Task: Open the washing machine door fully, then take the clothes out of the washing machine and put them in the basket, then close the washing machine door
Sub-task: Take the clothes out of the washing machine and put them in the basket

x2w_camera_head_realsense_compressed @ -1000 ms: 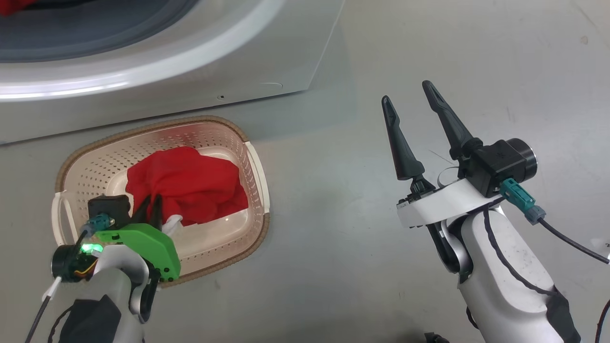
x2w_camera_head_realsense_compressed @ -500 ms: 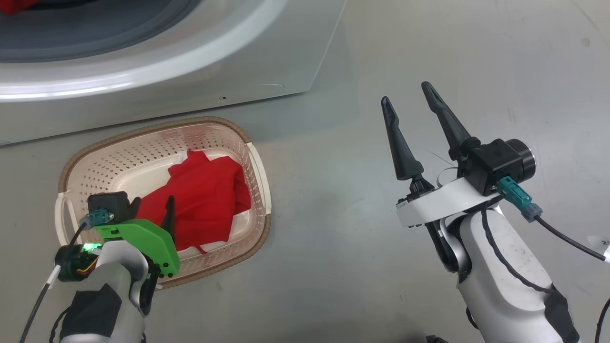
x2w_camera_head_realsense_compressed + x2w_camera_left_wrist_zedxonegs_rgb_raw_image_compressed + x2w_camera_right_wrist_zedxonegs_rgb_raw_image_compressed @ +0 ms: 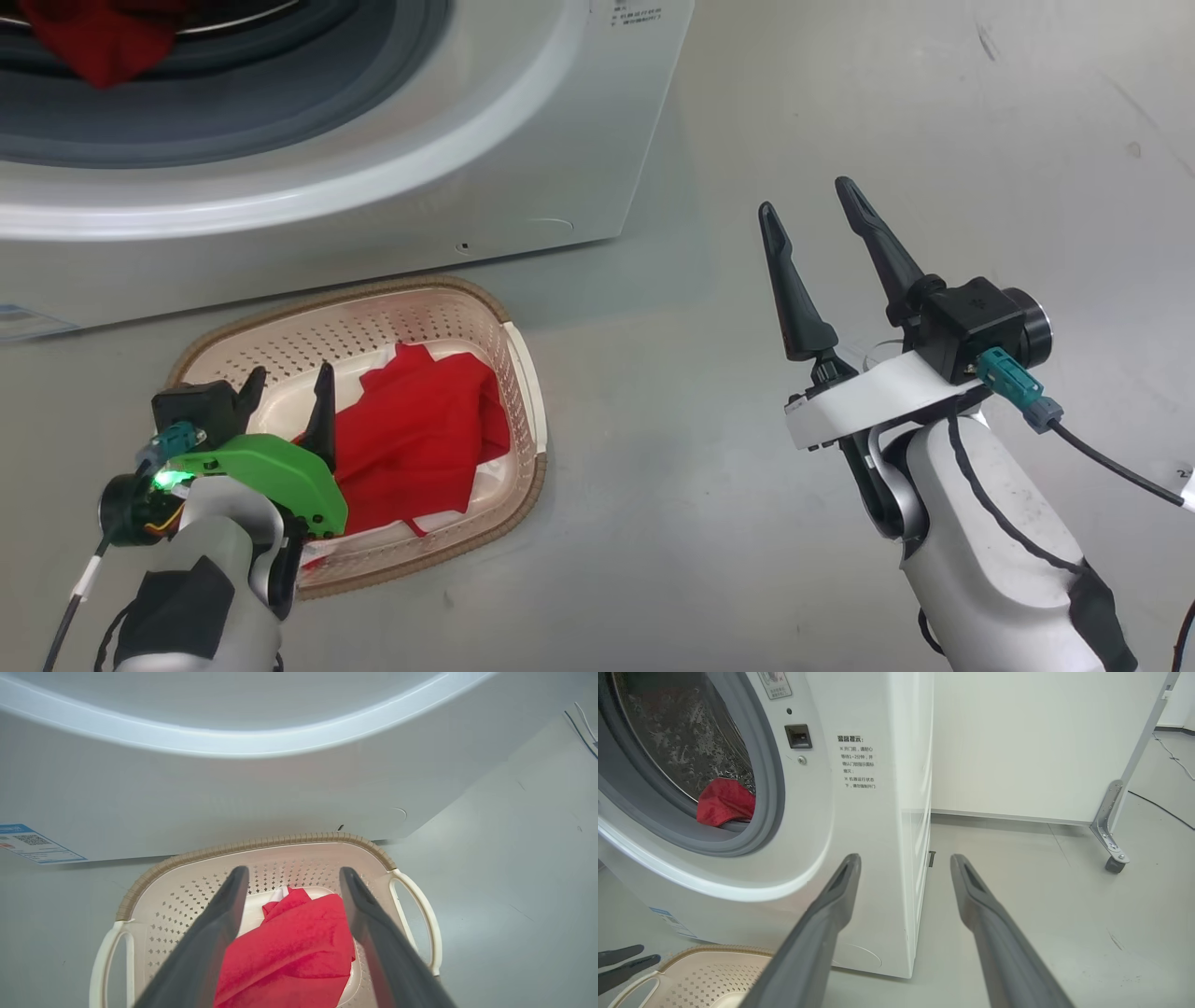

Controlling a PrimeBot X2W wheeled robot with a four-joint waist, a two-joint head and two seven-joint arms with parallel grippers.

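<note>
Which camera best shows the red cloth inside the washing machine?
The right wrist view: the red cloth lies plainly in the drum. The head view catches just a part; the left wrist view faces the basket.

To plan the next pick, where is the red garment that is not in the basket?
The garment lies low inside the washing machine, behind its grey gasket, at the right wrist view's left.
</note>
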